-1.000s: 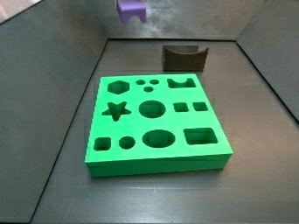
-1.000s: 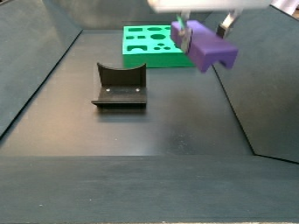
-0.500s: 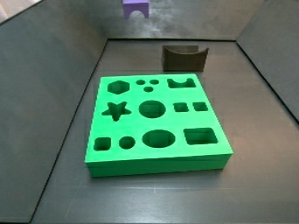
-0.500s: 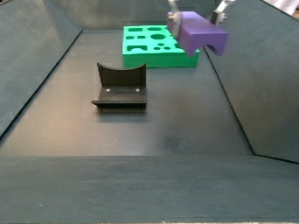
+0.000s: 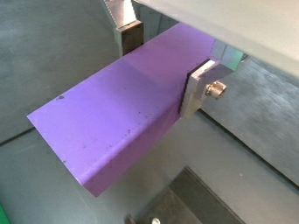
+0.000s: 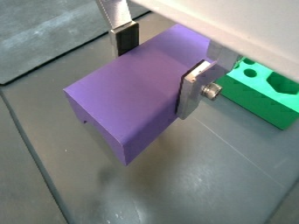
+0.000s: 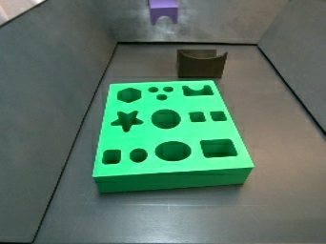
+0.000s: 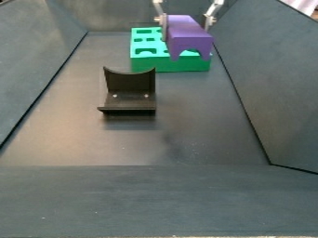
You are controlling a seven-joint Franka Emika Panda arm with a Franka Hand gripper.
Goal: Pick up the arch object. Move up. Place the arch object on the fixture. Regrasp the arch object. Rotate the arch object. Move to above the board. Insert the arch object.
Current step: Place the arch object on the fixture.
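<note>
My gripper [image 6: 162, 59] pinching the purple arch object [image 6: 135, 93] (both fingers [image 6: 195, 87] pressed on its sides), held aloft — above the floor beside the fixture [image 8: 126, 92], green board [image 8: 159, 49] beyond it.

The floor [image 7: 51, 191] is a dark grey, matte surface hemmed in by sloping dark walls. In a side view, the board [image 7: 169, 133] lies flat on it near the middle, bright green with shaped holes cut in its top. The fixture [image 7: 201, 63] stands on the floor just beyond the board, at about one o'clock from it and apart from it. The gripper [image 8: 184, 13] hangs above, clamped on the arch object [image 8: 189, 37], which touches nothing on the floor.
</note>
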